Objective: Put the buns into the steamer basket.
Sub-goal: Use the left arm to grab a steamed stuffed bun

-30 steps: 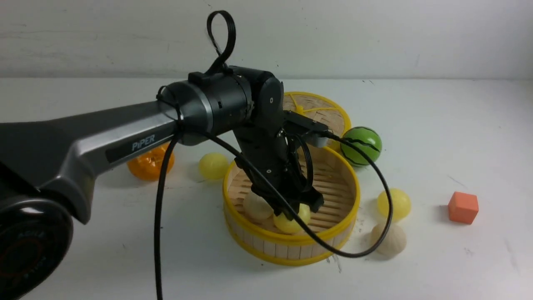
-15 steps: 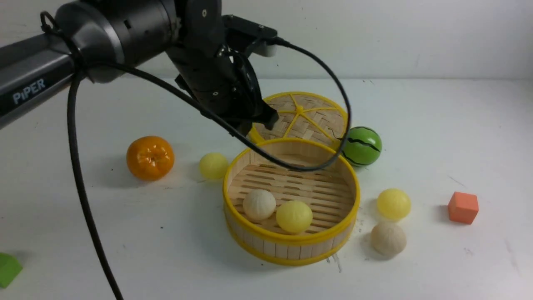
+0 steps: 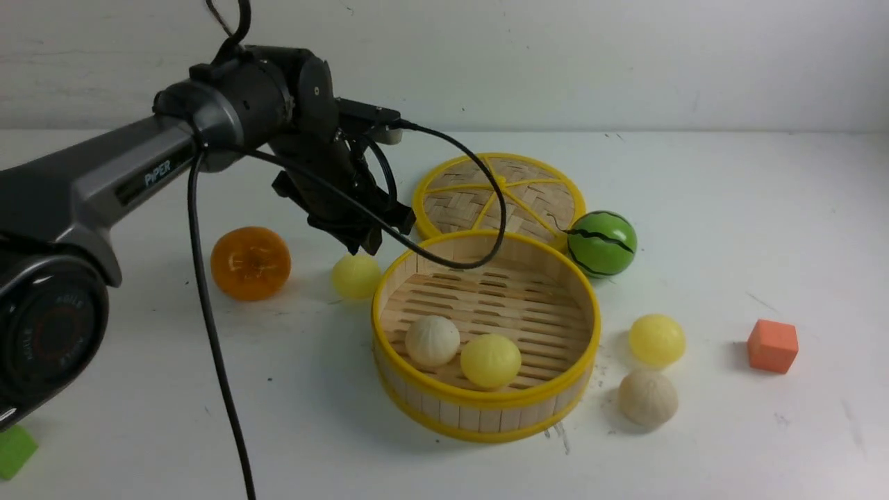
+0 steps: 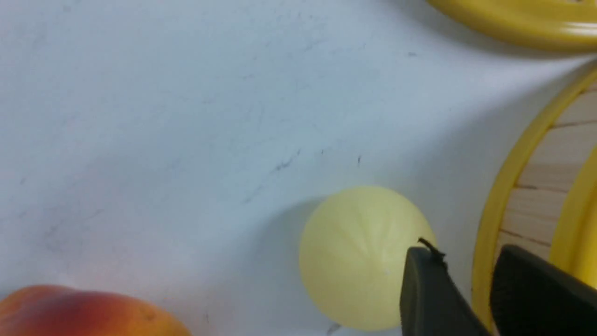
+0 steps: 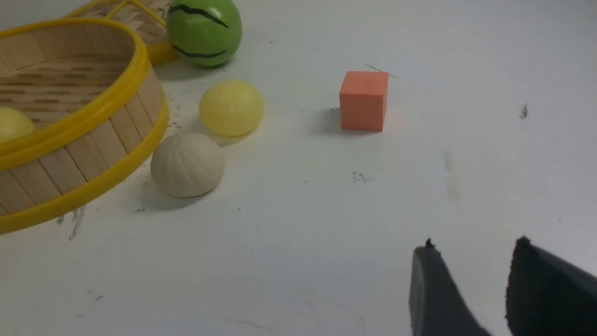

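Note:
The steamer basket (image 3: 587,305) stands mid-table with an off-white bun (image 3: 432,340) and a pale yellow bun (image 3: 490,360) lying on its slat floor. Just left of the basket a third yellow bun (image 3: 355,276) sits on the table, and my left gripper (image 3: 375,235) hovers close above it, open and empty. In the left wrist view that bun (image 4: 354,256) lies beside the gripper (image 4: 466,254), next to the basket wall (image 4: 536,154). Right of the basket lie a yellow bun (image 3: 656,339) and an off-white bun (image 3: 647,397). My right gripper (image 5: 473,242) hangs open over bare table.
The woven lid (image 3: 499,194) lies flat behind the basket, with a green watermelon ball (image 3: 601,243) beside it. A glossy orange (image 3: 251,262) sits left of the near bun. An orange cube (image 3: 772,345) is far right, a green block (image 3: 14,451) at the front left corner.
My left gripper let go of the yellow bun inside the basket, rose out, then swung left and came down over the yellow bun beside the basket.

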Available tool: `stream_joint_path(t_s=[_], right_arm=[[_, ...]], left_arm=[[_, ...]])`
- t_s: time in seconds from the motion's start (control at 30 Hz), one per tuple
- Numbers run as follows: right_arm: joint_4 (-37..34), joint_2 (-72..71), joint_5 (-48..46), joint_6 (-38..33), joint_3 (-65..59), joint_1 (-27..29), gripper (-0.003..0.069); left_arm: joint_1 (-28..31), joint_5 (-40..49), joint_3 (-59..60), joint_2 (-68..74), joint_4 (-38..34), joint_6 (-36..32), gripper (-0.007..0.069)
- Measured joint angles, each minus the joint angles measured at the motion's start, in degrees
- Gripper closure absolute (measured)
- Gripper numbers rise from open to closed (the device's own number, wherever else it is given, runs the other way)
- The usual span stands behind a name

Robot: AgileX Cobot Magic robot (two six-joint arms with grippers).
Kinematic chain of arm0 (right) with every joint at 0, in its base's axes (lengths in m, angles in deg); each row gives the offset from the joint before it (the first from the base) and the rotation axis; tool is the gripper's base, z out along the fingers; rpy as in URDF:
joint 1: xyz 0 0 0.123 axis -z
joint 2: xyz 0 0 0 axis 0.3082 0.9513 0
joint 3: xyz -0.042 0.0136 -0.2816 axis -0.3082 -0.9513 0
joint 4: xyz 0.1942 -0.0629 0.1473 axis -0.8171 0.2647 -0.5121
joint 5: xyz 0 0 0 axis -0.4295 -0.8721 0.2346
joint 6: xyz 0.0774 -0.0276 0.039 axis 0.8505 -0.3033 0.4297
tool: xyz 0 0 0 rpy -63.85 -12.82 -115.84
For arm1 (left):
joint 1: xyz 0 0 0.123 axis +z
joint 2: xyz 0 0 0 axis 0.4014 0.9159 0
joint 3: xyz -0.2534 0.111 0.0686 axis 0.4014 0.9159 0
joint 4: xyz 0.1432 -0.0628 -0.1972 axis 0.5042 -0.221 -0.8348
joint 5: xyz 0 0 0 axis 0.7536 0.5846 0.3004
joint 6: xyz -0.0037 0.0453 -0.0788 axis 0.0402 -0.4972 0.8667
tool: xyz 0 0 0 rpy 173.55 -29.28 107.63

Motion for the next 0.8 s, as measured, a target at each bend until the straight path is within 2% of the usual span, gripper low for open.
stream_joint_path(t_s=[0.13, 0.67, 0.73, 0.8], right_arm=[[0.0, 0.0, 0.0, 0.0, 0.0, 0.0, 0.0419], [0.0, 0.0, 0.0, 0.0, 0.0, 0.0, 0.0419], [0.0, 0.0, 0.0, 0.0, 0.0, 0.0, 0.0419], [0.0, 0.0, 0.0, 0.0, 0.0, 0.0, 0.0419]], left_arm=[[0.0, -0.3, -0.53, 0.93, 2.4, 0.31, 0.0368], [0.0, -4.26, -0.7, 4.68, 5.27, 0.44, 0.0368], [0.0, -4.26, -0.81, 4.68, 5.27, 0.48, 0.0389], [0.0, -3.24, -0.86, 4.68, 5.22, 1.59, 0.048]])
